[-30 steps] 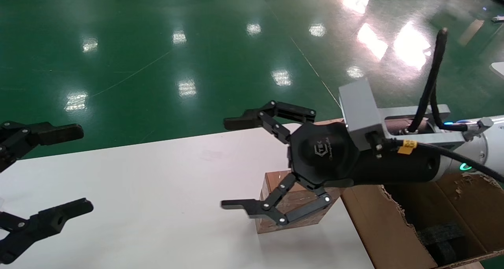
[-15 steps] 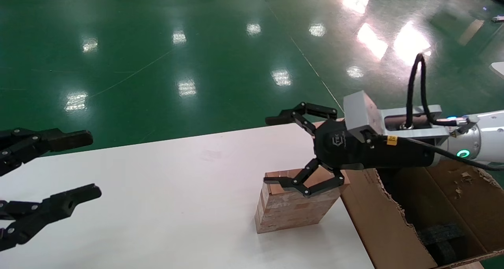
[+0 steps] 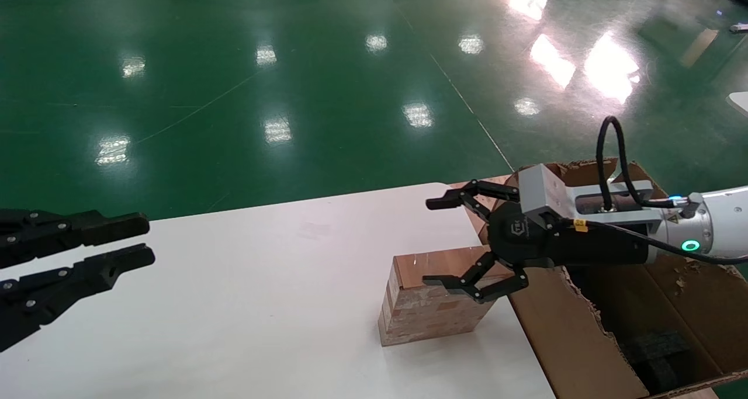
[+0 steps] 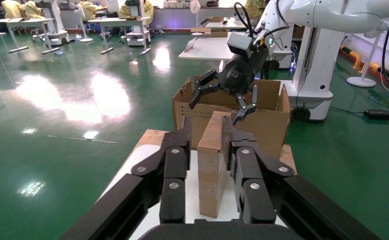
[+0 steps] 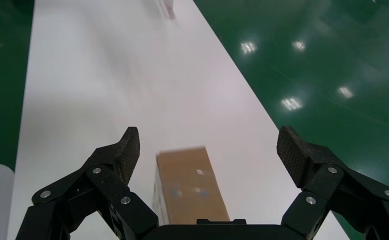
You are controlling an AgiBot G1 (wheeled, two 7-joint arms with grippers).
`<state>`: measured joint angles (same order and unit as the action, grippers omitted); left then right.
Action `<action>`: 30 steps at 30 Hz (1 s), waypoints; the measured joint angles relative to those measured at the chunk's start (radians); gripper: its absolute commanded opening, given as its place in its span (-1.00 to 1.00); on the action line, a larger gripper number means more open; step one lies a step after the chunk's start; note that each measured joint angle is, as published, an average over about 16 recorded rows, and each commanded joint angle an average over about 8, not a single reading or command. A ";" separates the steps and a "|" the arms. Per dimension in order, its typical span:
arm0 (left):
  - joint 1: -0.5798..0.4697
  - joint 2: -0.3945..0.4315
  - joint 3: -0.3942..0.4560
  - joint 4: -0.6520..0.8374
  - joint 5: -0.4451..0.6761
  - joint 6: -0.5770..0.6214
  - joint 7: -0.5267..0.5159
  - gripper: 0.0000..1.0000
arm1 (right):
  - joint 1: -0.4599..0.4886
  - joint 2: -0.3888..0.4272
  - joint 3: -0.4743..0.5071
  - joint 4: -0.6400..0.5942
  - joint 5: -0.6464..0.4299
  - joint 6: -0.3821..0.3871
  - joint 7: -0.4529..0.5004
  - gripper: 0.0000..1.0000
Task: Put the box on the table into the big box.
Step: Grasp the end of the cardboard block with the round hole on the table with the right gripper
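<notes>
Two cardboard boxes we count: one small reddish-brown taped box [image 3: 429, 297] standing at centre frame on the white tabletop [image 3: 245, 294], and one large torn-edged brown carton [image 3: 590, 340] just beside it at lower right. Our right gripper [image 3: 436, 242] hovers over the small box, jaws spread wide. Our left gripper [image 3: 143, 241] sits at far left, jaws slightly parted.

Right arm reaching in from the right, white forearm with a green ring light, black looped cable over the wrist, right tool [image 3: 435, 241] spread wide with fingers pointing left, left tool [image 3: 140, 240] at the left edge, fingers narrowly parted, pointing right
</notes>
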<state>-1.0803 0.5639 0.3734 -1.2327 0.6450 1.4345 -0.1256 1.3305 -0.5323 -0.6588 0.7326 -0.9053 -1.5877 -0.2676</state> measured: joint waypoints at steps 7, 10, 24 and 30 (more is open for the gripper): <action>0.000 0.000 0.000 0.000 0.000 0.000 0.000 -1.00 | 0.029 0.000 -0.062 -0.063 -0.016 0.003 -0.048 1.00; 0.000 0.000 0.000 0.000 0.000 0.000 0.000 -1.00 | 0.042 -0.005 -0.087 -0.087 -0.025 0.003 -0.066 1.00; 0.000 0.000 0.000 0.000 0.000 0.000 0.000 -1.00 | 0.094 -0.029 -0.188 -0.183 -0.051 0.003 -0.128 1.00; 0.000 0.000 0.000 0.000 0.000 0.000 0.000 -1.00 | 0.110 -0.031 -0.227 -0.209 -0.050 0.002 -0.145 1.00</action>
<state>-1.0803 0.5638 0.3734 -1.2327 0.6449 1.4345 -0.1256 1.4403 -0.5629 -0.8856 0.5236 -0.9556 -1.5855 -0.4126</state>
